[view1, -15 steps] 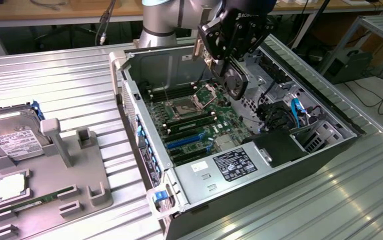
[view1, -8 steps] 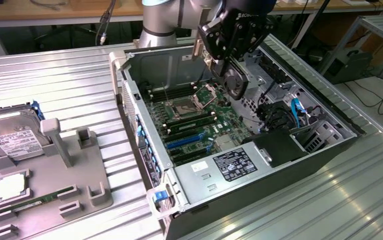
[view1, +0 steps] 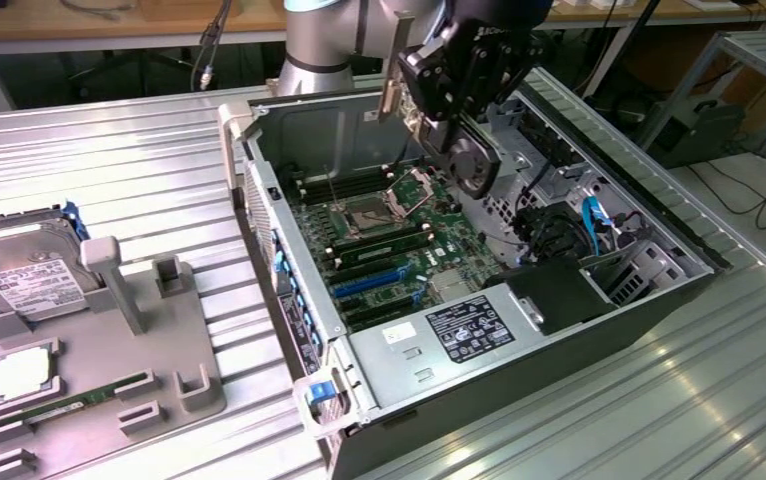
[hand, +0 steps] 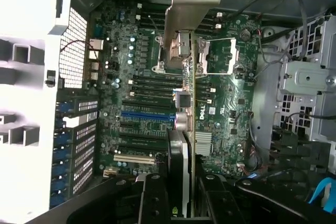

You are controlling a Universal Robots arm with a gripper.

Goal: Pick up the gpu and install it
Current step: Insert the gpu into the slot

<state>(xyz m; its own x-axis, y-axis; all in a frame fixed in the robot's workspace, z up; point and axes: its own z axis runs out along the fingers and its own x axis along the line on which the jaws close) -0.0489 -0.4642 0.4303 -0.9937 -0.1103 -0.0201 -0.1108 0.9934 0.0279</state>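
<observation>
My jaws pinch the thin black silver-bracketed expansion card (view1: 470, 165); blue motherboard slots (view1: 363, 285) lie at its 7 o'clock, exterior view.

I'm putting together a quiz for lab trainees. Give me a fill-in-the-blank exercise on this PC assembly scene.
1. The gripper holds the ____ over the open computer case.
2. The hard drive rests in the grey fixture at the exterior view's ____.
3. The memory stick in that fixture is coloured ____.
Missing words: gpu; left; green.
</observation>
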